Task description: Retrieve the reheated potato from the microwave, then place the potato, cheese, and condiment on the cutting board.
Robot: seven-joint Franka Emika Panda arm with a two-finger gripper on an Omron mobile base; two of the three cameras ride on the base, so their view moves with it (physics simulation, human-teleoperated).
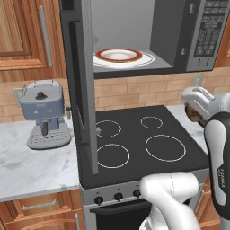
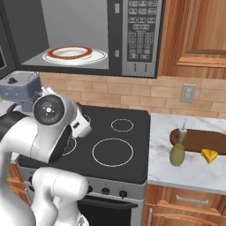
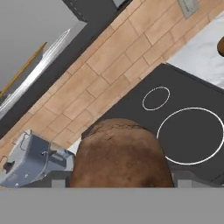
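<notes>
Gripper [image 1: 194, 113] is clamping the potato [image 3: 120, 153], and I'm seeing it hanging over the middle of the stove, arm bent high. Beyond, the condiment [image 2: 178, 152] and cheese [image 2: 209, 155] are sitting beside the cutting board [image 2: 207, 140] on the counter. Farther up, the microwave [image 1: 179, 31] is standing open, holding a plate [image 1: 119, 57].

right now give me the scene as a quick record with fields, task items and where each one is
potato: held in the gripper, above the stovetop
jaws: closed on the potato
microwave: door open, white plate inside with nothing on it
cutting board: on the counter right of the stovetop, nothing on top
condiment: on the counter at the board's front edge
cheese: on the counter at the board's front edge, right of the condiment
</notes>
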